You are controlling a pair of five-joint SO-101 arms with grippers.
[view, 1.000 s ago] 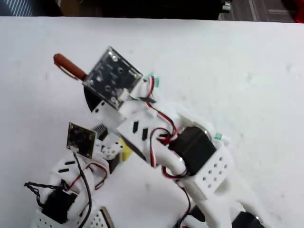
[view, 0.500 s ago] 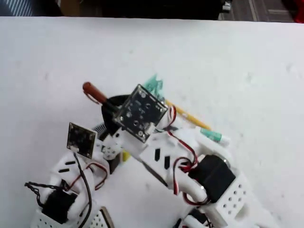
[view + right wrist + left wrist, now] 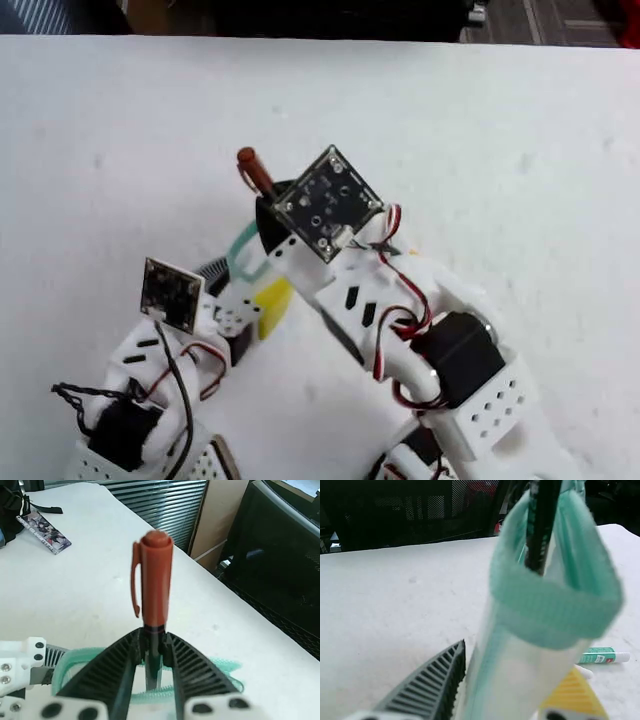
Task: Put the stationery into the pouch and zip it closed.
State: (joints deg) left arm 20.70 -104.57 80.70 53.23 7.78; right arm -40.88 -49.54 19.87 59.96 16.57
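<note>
The right gripper [image 3: 154, 640], closed on the red-capped pen [image 3: 152, 575], holds its lower end inside the mouth of the pouch [image 3: 555, 615], itself clamped by the left gripper [image 3: 512, 680].

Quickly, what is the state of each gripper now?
Left gripper: closed on the pouch.
Right gripper: closed on the pen.

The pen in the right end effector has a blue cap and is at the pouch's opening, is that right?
No: the right wrist view shows the pen's cap reddish-brown, not blue; the right end effector holds it at the pouch's opening.
</note>
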